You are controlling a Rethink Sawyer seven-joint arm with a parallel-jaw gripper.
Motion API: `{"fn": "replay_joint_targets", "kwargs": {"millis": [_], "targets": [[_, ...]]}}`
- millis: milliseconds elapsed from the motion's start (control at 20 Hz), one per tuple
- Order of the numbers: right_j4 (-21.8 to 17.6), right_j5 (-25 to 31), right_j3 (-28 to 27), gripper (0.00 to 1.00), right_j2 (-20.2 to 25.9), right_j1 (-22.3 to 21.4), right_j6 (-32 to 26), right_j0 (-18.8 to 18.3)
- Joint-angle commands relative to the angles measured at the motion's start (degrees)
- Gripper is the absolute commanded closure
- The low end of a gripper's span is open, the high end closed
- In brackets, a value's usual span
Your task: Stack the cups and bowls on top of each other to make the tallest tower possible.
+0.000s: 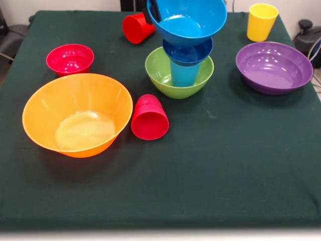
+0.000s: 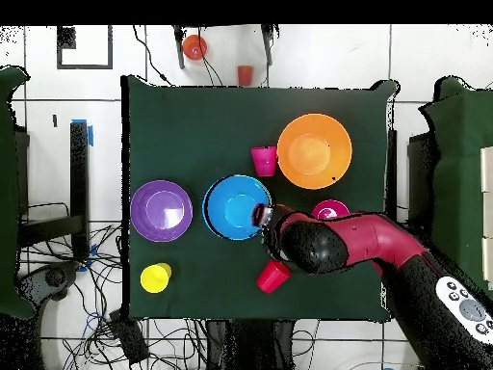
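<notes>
The gripper (image 1: 152, 10) showed only as dark fingers at the top edge of the front view, pinched over the rim of the medium blue bowl (image 1: 188, 21), which it held tilted just above the tower. That tower (image 1: 183, 68) stood as a green bowl (image 1: 159, 74) with a light blue cup (image 1: 184, 74) upright inside it and a small dark blue bowl (image 1: 188, 50) perched on the cup. The risk lay there, as I judged it: a wide bowl released off-centre or still tilted on so narrow a support would likely tip the small bowl and bring the cup over with it; a sideways drag of the jaws on release could do the same. Around it lay a red cup (image 1: 149, 118) on its side just beside the orange-yellow bowl (image 1: 75, 115), a small red bowl (image 1: 70, 58), another red cup (image 1: 138, 27) on its side, a yellow cup (image 1: 262, 21) upright, and the purple bowl (image 1: 273, 67). All rested on a dark green cloth (image 1: 210, 170) over the table; from overhead, pale floor tiles (image 2: 38, 96) and loose cables (image 2: 144, 332) surrounded it.
</notes>
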Motion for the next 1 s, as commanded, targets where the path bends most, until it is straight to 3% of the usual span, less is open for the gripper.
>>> {"fn": "replay_joint_targets", "kwargs": {"millis": [50, 100, 150, 750, 1000], "targets": [[-3.6, 0.0, -1.8, 1.00, -0.5, 2.3, -7.0, 1.7], [-3.8, 0.5, -1.9, 1.00, -0.6, 2.1, -7.3, 1.7], [-4.0, 0.6, -1.9, 0.00, -0.6, 2.0, -7.5, 1.7], [-4.5, -1.5, -1.2, 0.00, -0.2, 2.7, -7.1, 0.6], [-2.9, -0.5, -0.8, 0.00, 0.8, 1.0, -6.8, 0.3]]}}
